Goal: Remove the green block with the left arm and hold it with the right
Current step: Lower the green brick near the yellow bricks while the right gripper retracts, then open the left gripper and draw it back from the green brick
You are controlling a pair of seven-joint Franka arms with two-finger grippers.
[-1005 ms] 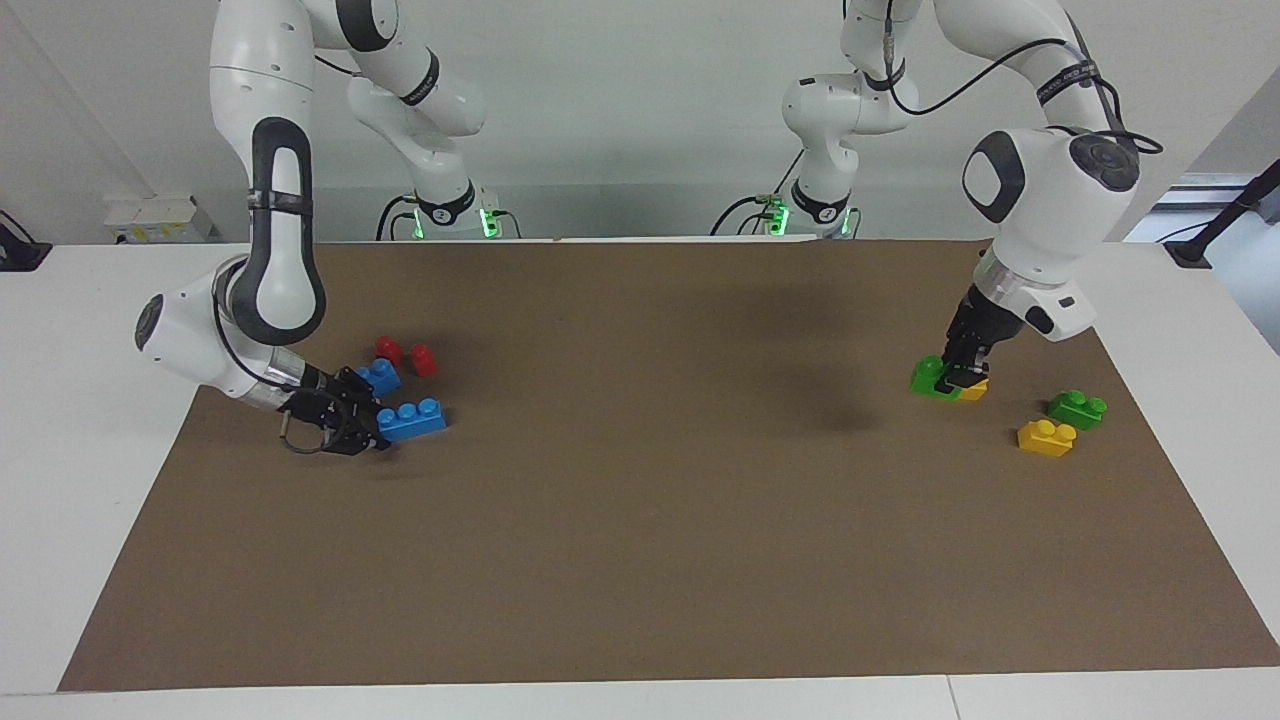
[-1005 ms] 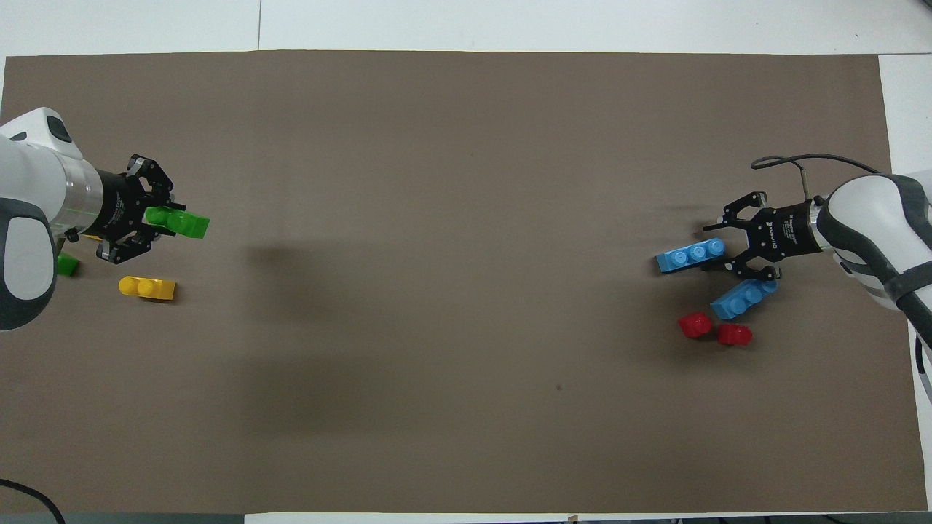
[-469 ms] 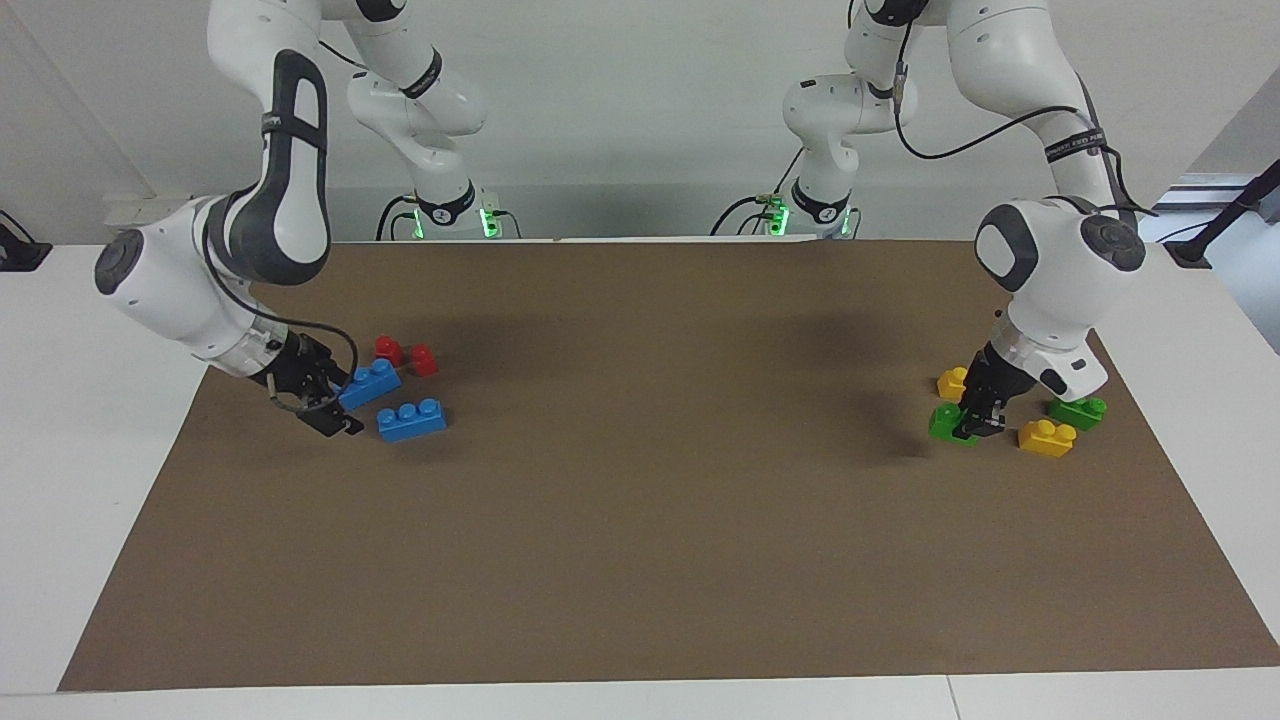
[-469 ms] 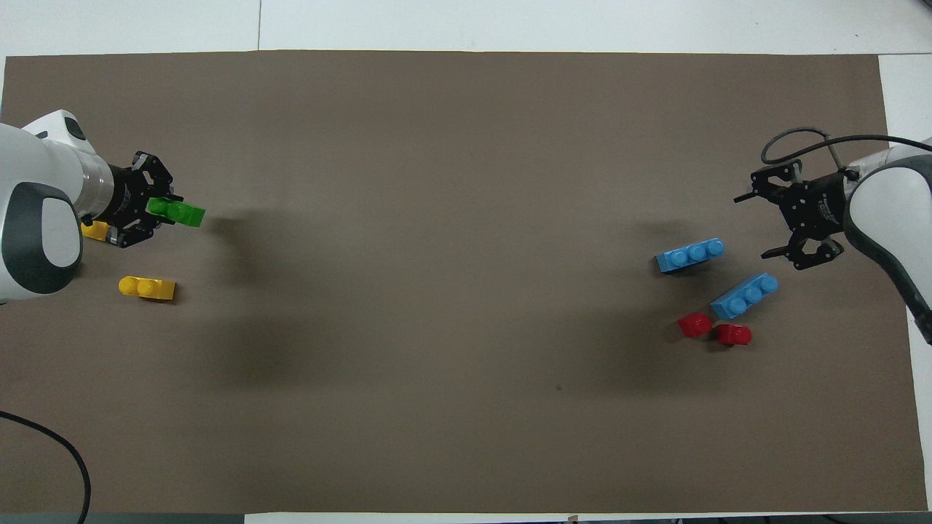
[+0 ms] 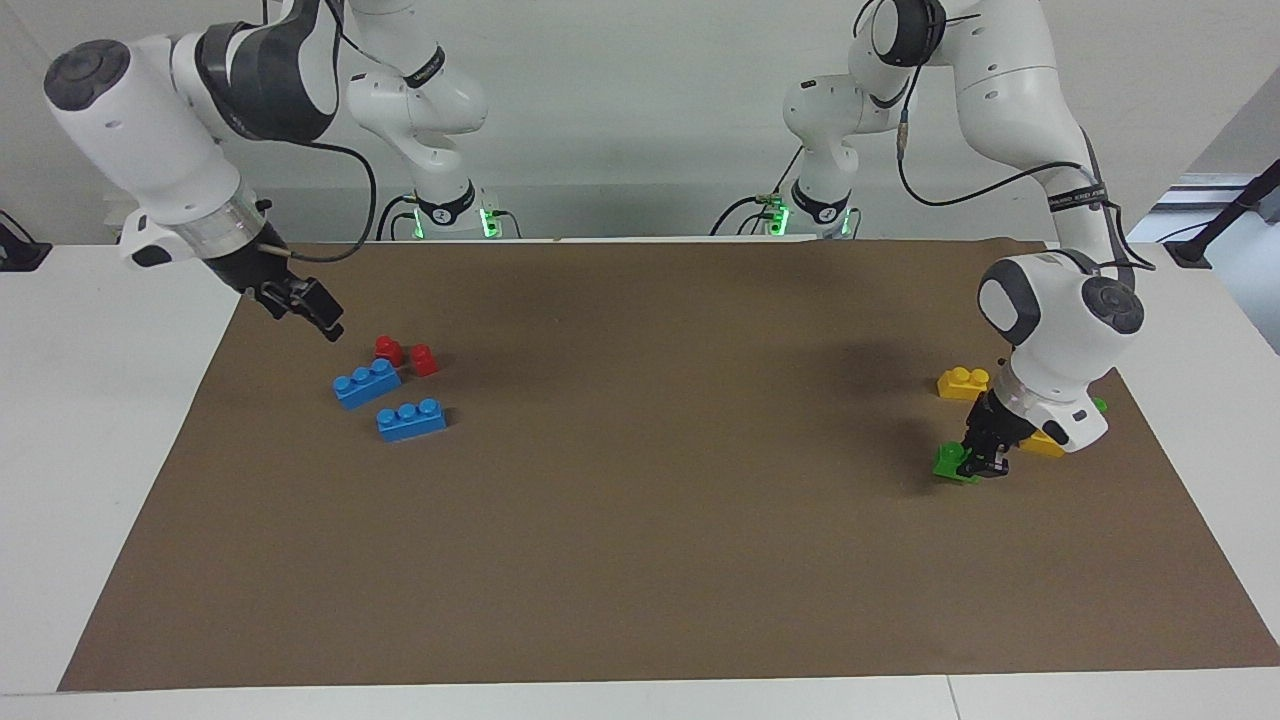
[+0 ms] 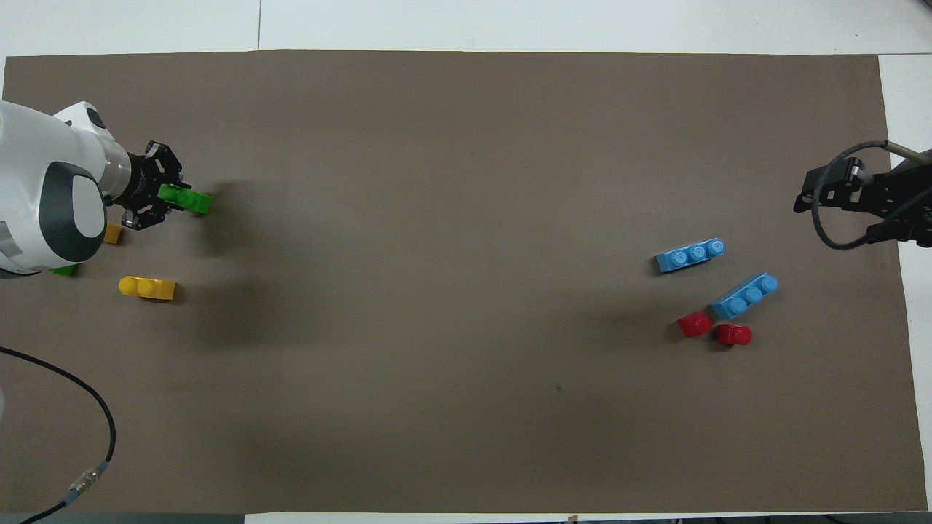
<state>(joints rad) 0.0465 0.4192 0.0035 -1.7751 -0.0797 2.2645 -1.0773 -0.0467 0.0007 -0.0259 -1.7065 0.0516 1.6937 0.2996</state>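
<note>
a brown mat covered the white surface (image 5: 80,420). at the facing view's four o'clock, the left end effector (image 5: 985,462) was clenched on the green block (image 5: 948,461), light, rigid, slick; best pinched across its flat sides. the right end effector (image 5: 305,303) hung released above the blue bricks (image 5: 367,383).

left claw (image 6: 169,198) gripping green block (image 6: 188,199) (studs sideways)

Left pincer (image 5: 985,462) clamped; right pincer (image 5: 310,307) agape
</note>
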